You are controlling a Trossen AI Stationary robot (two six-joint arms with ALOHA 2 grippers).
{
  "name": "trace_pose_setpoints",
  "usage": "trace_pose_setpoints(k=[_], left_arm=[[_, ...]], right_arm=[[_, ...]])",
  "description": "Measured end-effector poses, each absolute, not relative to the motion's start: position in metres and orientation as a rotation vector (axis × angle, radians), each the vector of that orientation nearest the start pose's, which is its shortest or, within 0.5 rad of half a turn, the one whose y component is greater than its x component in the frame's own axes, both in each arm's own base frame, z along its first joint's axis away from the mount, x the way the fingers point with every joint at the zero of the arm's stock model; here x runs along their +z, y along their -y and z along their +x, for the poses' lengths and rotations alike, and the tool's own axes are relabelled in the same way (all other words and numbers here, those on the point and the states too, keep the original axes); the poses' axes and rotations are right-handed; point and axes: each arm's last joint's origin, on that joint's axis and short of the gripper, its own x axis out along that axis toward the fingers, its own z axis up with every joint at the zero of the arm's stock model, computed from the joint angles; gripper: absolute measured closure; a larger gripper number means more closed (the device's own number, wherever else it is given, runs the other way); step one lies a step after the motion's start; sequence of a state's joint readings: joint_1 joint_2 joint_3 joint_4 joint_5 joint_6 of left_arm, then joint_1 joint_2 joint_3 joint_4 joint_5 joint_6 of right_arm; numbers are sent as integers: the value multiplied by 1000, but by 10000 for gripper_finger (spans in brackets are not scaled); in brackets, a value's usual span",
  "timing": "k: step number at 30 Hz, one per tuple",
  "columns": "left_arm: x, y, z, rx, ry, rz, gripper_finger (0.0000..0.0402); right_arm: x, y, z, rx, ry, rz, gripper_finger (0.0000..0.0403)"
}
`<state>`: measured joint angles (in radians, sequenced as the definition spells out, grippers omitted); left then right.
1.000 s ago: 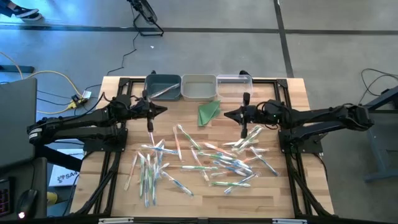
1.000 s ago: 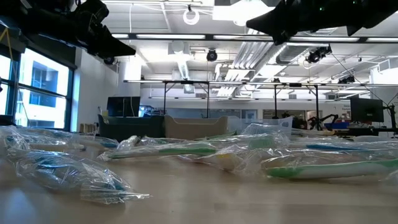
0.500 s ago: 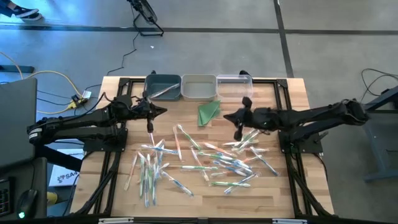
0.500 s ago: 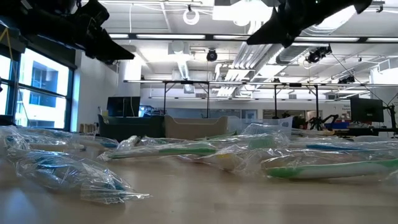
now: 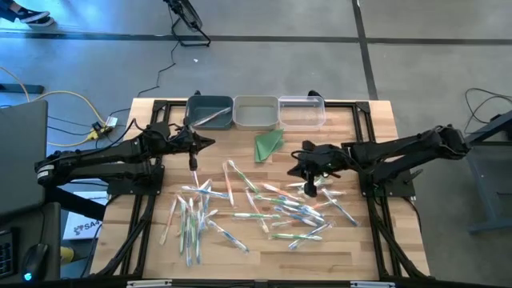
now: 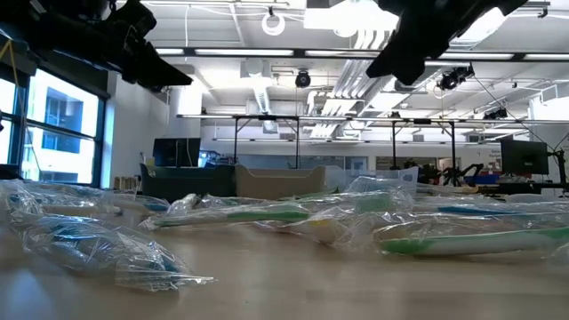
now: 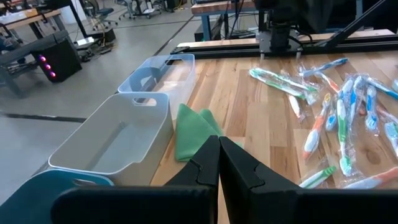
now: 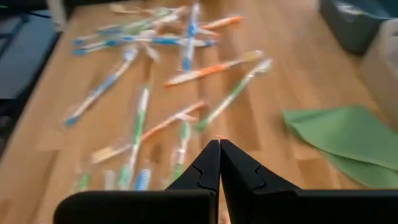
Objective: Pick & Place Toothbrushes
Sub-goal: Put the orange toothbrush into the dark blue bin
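Toothbrushes (image 5: 264, 206) — dozens, clear-wrapped, white with green, blue or orange accents; lying flat, scattered and overlapping from table centre toward 6 o'clock.

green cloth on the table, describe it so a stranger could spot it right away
Start at the row of three plastic bins along the table's far edge. Just in front of the middle bin lies the folded green cloth triangle: flat, broad and solid green, unlike the thin wrapped toothbrushes scattered nearer.

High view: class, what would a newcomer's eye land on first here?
The scatter of wrapped toothbrushes across the middle of the wooden table. Next, three bins in a row at the far edge, with a green cloth just in front. The right gripper, shut, hangs over the pile's right side.
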<state>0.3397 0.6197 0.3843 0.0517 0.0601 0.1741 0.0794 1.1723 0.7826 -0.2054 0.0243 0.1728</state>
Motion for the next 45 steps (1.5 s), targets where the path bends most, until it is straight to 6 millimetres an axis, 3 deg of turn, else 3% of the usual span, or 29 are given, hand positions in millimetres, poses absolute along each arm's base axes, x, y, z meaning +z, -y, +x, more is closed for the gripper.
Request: trace_pose_setpoints(k=[11,19,30,40,45], left_arm=[[240,-49,144,262,-207,136,398],[240,-49,144,262,-206,137,398],[240,-49,144,263,-205,140,398],[240,-49,144,262,-206,140,398],[240,-49,144,263,-206,140,398]], right_arm=[[261,-22,259,123,-470,28,399],[260,-20,266,79,-427,-1,399],[217,-14,299,-94,-512,-42,391],[174,-1,312,18,-673,93,274],[151,-2,317,54,-749,107,246]])
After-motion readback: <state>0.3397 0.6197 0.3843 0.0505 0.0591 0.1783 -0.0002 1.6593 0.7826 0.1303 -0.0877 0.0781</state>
